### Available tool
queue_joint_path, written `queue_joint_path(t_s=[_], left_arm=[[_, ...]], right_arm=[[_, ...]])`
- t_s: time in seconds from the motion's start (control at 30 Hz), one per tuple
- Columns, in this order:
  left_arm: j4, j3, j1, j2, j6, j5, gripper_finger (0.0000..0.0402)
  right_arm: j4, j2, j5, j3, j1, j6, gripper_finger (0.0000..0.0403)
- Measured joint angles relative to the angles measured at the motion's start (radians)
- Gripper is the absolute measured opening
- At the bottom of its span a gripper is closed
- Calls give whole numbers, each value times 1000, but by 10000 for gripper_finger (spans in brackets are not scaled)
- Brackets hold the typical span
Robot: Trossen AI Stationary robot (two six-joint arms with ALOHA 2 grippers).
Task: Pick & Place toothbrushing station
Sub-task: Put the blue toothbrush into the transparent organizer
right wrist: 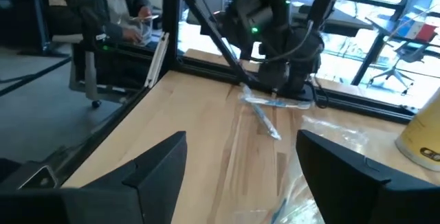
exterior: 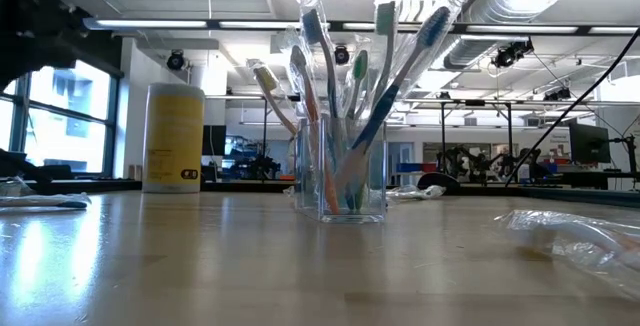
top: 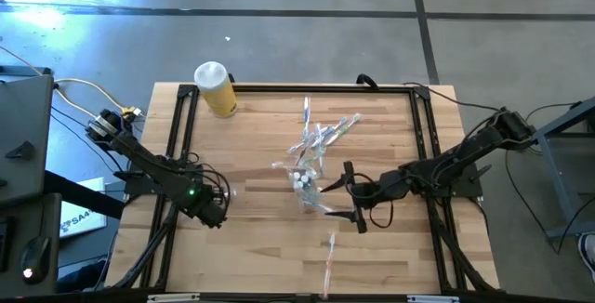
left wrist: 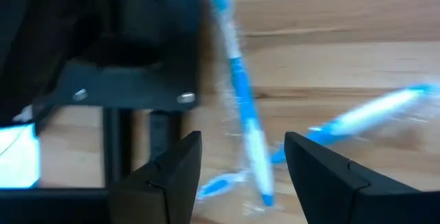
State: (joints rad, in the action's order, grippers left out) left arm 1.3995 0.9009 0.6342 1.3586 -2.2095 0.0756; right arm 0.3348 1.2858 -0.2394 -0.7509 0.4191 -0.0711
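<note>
A: Where does the toothbrushing station stand right now?

B: The clear cup sits at the centre of the high view, upright, with wrapped toothbrushes fanning up out of it in the low view. Small white discs show at the cup from above. Another wrapped toothbrush lies apart on the wood at lower centre.

A: And the arms?

B: The right gripper is just right of the cup, fingers spread, nothing between them. The left gripper is at centre left of the high view, also spread and empty; its wrist camera shows two blue wrapped toothbrushes lying on the wood just ahead of it.

A: What worries you?

B: The cup looks light and top-heavy. If the right gripper swings sideways from that close, I judge a finger could clip the cup or the splayed brushes and tip the lot.

A: Anything on the left?

B: The wrappers look slippery; a closing pinch may skid off one brush, or drag both together. The yellow bottle at upper left is well clear.
</note>
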Motion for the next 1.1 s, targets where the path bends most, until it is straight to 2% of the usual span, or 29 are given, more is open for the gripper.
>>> queue_joint_path(t_s=[0.23,0.4,0.67,0.87,0.97,1.1], left_arm=[[-195,-123,0,-38,-24,-41,200],[-282,-223,0,-80,-65,-86,200],[-460,-364,0,-134,-78,-85,200],[-502,-430,-50,-138,-66,-93,198],[-507,-430,-85,-137,45,-92,182],[-510,-409,-115,-132,147,-74,130]], right_arm=[[-18,0,17,0,0,26,265],[-21,0,75,0,0,26,265],[-38,0,92,0,0,26,265],[-40,0,91,0,0,26,265],[-40,0,91,0,0,26,265],[-40,0,90,0,0,26,265]])
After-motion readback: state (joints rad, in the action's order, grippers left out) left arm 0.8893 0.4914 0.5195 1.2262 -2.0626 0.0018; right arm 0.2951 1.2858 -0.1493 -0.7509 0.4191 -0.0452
